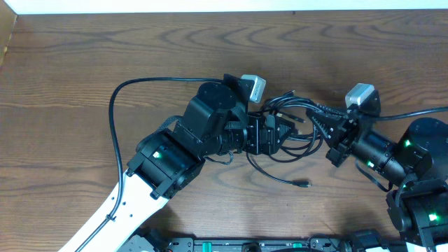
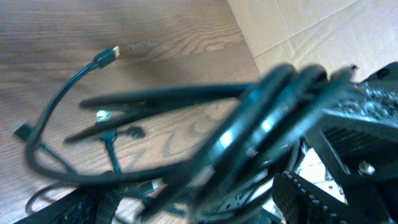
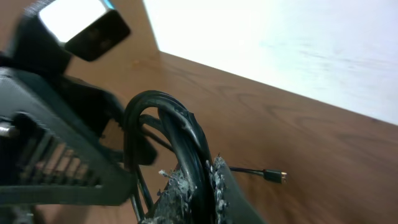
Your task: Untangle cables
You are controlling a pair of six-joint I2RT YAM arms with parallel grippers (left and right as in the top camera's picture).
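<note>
The thin black flexible cables (image 1: 290, 115) hang in a knotted clump above the brown wooden table (image 1: 84, 70), between the two arms. They look light, limp and prone to snagging, so the free plug end (image 1: 302, 183) seems the best hold. The right gripper (image 3: 199, 186) pinches a bundle of strands. The left gripper (image 1: 271, 133) stands spread, with loose loops between its fingers. No container shows.

I see black cables (image 2: 161, 94) held above a brown wood-grain table (image 1: 70, 84). Left of the cables, the left arm (image 1: 168, 157) is black, then white; right of them, the right arm (image 1: 420, 161) is black with green lights.
</note>
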